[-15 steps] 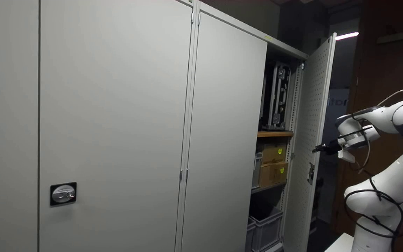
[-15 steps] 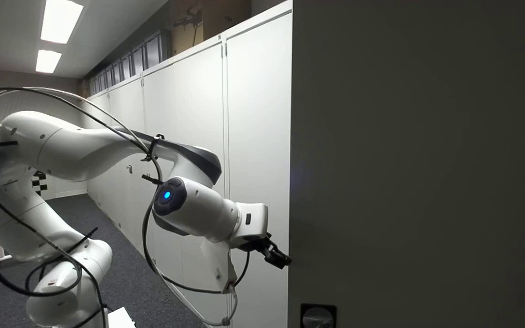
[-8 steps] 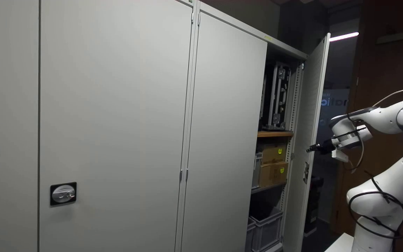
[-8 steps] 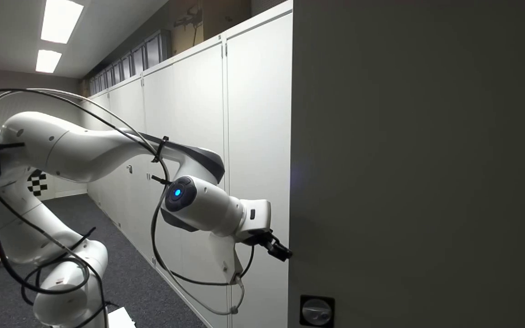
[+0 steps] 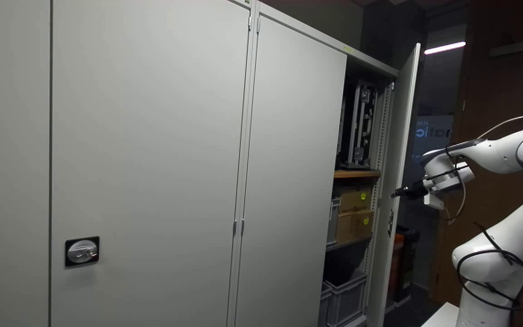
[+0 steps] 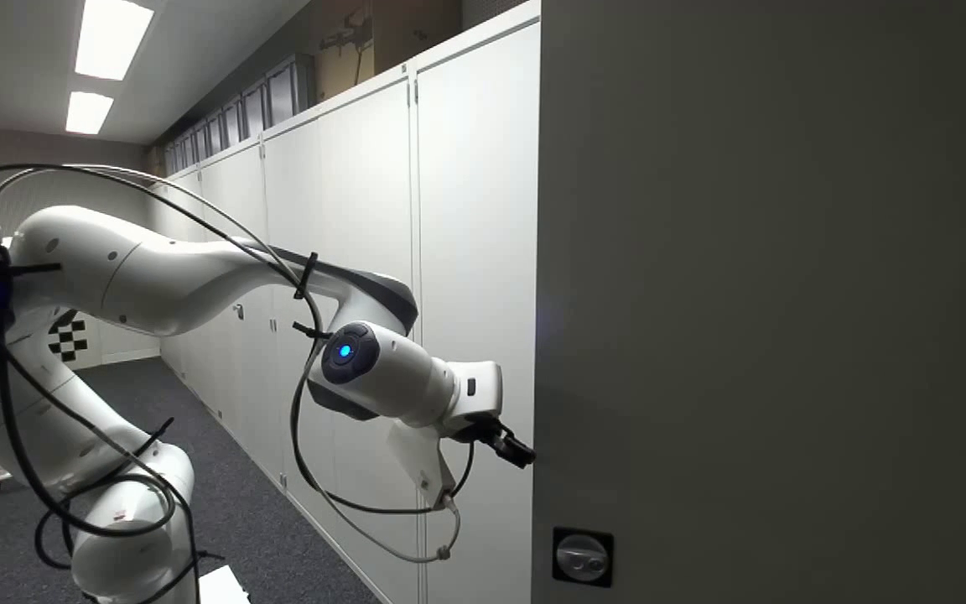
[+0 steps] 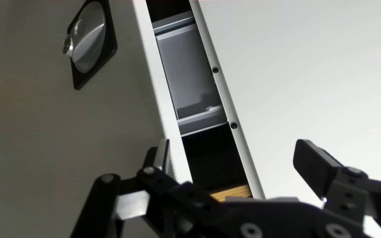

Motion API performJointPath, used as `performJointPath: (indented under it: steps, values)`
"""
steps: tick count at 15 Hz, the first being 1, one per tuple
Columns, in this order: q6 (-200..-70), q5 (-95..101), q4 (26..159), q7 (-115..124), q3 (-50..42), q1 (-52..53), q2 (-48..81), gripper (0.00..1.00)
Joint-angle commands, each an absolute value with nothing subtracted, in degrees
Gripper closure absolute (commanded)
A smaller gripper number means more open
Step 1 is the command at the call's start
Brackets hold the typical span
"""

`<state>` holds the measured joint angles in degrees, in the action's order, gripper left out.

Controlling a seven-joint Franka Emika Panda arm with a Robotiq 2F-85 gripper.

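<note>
A tall pale metal cabinet door (image 5: 402, 150) stands partly open, its free edge pointing out toward the arm. Its outer face (image 6: 785, 294) fills the right of an exterior view, with a round silver handle (image 6: 582, 557) in a black square plate. In the wrist view that handle (image 7: 89, 43) is at upper left. My gripper (image 7: 232, 145) is open, its jaws wide apart. The left finger (image 7: 160, 157) overlaps the door's free edge (image 7: 164, 99) from the outer-face side; whether it touches cannot be seen plainly. The right finger (image 7: 313, 165) is away from the door, with nothing held between them.
The neighbouring cabinet door (image 5: 293, 159) is closed. Inside the gap are a wooden shelf (image 5: 357, 174), cardboard boxes (image 5: 354, 225) and a grey bin (image 5: 347, 295). Loose cables (image 6: 307, 470) hang from the arm. A white surface (image 5: 443, 315) lies by the arm's base.
The door has swung some way toward the cabinet, narrowing the opening. My gripper has travelled along with its edge, staying close to it. The jaws look unchanged.
</note>
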<state>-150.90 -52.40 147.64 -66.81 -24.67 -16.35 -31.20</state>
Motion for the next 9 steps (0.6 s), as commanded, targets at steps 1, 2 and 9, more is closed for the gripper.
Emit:
performJointPath:
  steps: [1,2,9]
  values:
    - [-150.2,-54.7,146.5,-69.7,-25.7,-13.4,-30.2,0.0]
    - [-150.1,-54.9,146.4,-70.3,-25.9,-12.8,-30.0,0.0]
    - [-146.6,-56.6,144.9,-73.6,-29.3,-8.2,-29.9,0.0]
